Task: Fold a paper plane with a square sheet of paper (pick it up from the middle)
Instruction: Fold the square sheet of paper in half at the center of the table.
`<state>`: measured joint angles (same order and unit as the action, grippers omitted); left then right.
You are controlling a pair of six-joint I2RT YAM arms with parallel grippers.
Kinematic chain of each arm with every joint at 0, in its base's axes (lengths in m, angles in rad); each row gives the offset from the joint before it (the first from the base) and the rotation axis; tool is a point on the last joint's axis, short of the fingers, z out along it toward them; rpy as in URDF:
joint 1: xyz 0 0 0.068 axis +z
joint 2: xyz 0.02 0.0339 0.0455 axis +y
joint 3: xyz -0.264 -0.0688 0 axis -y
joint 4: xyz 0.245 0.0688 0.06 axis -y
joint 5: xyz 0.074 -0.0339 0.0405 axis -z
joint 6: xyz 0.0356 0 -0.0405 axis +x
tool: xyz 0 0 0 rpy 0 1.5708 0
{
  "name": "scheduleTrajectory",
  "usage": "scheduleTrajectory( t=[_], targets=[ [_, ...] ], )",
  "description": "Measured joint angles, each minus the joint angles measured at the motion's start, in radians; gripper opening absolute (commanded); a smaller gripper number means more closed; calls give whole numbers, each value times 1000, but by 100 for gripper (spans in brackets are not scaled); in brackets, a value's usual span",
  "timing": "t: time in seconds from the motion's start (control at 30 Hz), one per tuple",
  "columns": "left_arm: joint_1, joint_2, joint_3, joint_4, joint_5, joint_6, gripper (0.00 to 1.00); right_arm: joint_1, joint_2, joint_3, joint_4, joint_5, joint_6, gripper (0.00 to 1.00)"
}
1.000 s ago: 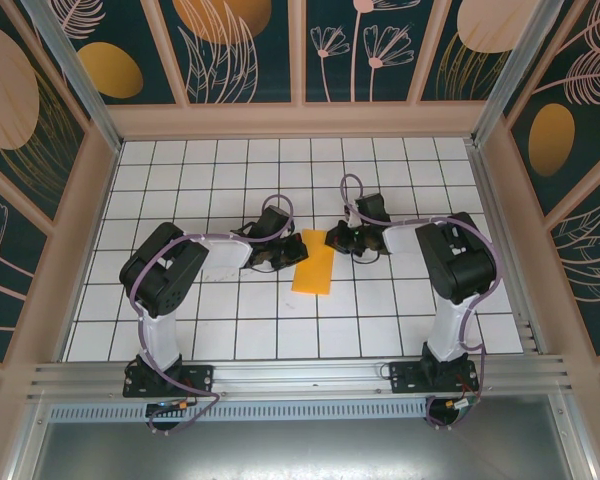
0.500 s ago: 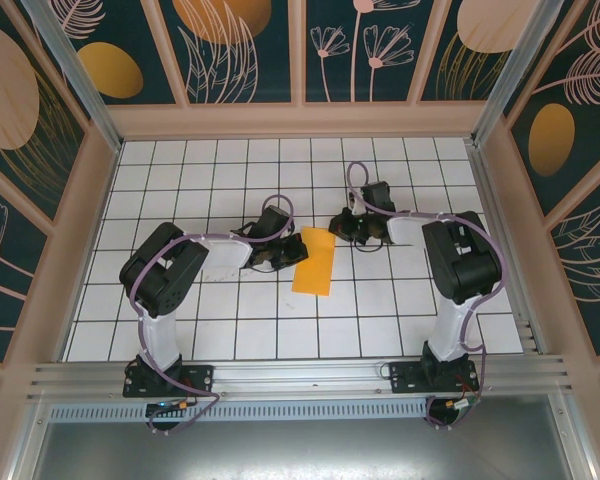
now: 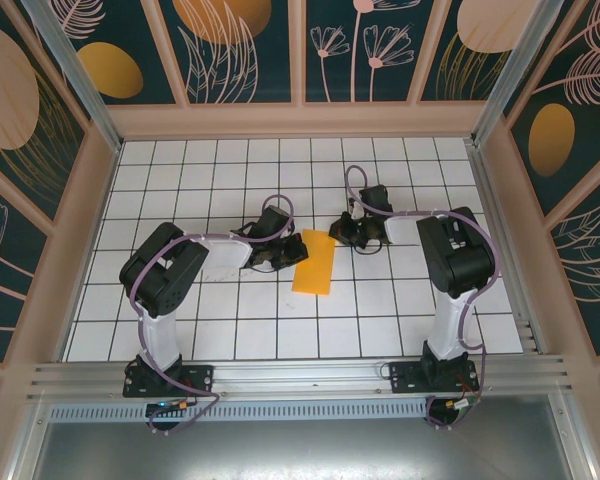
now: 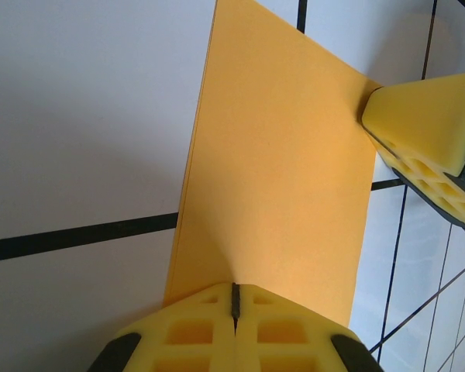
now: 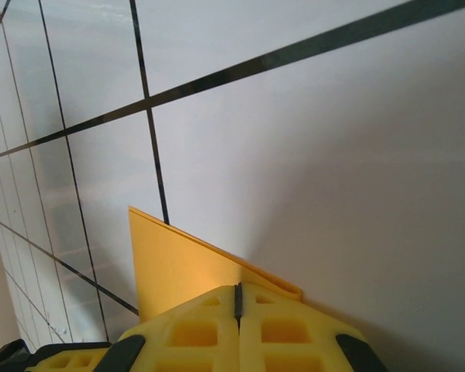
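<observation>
White gridded table: the square sheet of paper, folded narrow, lies flat at its centre. The left end effector, jaws together, pins its 9 o'clock edge. Farther off, the right end effector, also together, has slid toward 1 o'clock to the far corner, so the crease looks pressed.

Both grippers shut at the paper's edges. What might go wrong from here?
1. The left gripper meets the paper at one long edge and the right gripper at a far corner. Any pull apart may tear or skew the thin sheet.
2. At that corner the folded layers look slightly lifted, so the crease may set crooked or spring open.
</observation>
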<state>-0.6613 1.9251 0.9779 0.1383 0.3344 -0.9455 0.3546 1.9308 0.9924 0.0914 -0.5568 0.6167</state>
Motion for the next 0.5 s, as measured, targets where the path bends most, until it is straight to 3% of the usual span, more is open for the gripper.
scheduleTrajectory(
  t=[0.5],
  targets=[
    [0, 0, 0, 0, 0, 2, 0, -29, 32, 33, 3, -43, 28, 0]
  ],
)
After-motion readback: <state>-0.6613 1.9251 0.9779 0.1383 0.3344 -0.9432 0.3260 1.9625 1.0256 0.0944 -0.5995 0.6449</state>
